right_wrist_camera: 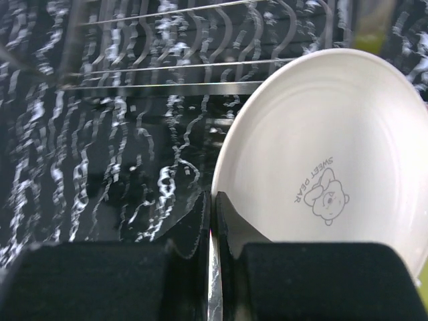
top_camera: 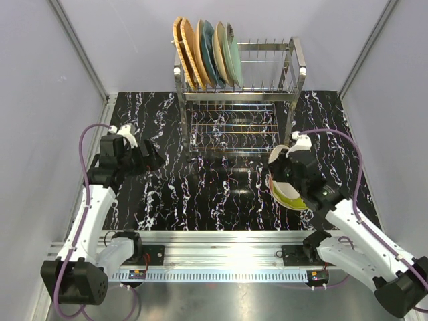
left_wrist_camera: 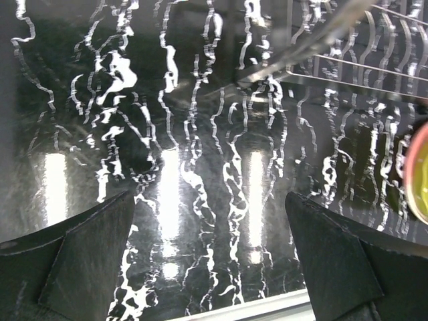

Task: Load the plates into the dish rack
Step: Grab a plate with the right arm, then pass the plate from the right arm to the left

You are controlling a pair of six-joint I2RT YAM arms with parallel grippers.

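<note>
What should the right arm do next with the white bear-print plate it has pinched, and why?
Probably carry it left, toward the middle and the left gripper. The right gripper is shut on the rim of the white round bear-print plate, which tilts over a yellow-green plate; the steel wire dish rack has free tines on its right.

Black, white-veined table [top_camera: 200, 194]. Dish rack [top_camera: 299, 70] stands at far edge, centre to right. Plates [top_camera: 289, 196], yellow-green one showing, lie toward right edge, nearer front.
</note>
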